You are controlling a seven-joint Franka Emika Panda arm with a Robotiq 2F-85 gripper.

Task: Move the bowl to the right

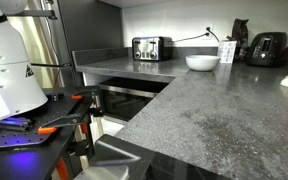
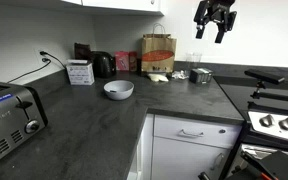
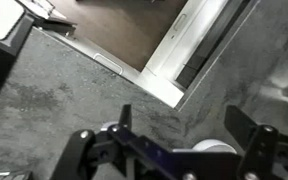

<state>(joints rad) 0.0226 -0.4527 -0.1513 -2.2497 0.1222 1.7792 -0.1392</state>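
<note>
Tabletop [image 2: 94,135]: one dark grey, speckled surface that bends round a corner. It carries every loose thing we list below.
Toaster [image 2: 9,122]: we count two. The black and silver one stands nearest to us, at the left edge of an exterior view.
Stove [image 2: 274,122]: one, also near to us, at the right end of the tabletop.
Bowl [image 2: 118,89]: we count one, white, round and shallow. It sits upright on the tabletop beyond the nearest toaster and well apart from it. We see it in both exterior views.
White box [image 2: 81,72]: one, behind the bowl and close to the back wall.
Second toaster [image 2: 102,63]: black, just beside the white box.
Paper bag [image 2: 157,52]: one, brown, upright at the back wall.
Clear cup [image 2: 201,75]: one, small, near the paper bag on the stove side.
Pincer [image 2: 212,32]: one, hanging high in the air with its fingers pointing down. The two fingers are spread wide with only air between them, and the wrist view shows the same gap.
Bowl against pincer: the bowl lies far below the pincer and well off to its left in that exterior view, with bare tabletop between them. We cannot tell how far back the pincer hangs.
Under the pincer: the wrist view looks down on grey tabletop, a white cabinet edge and brown floor.
</note>
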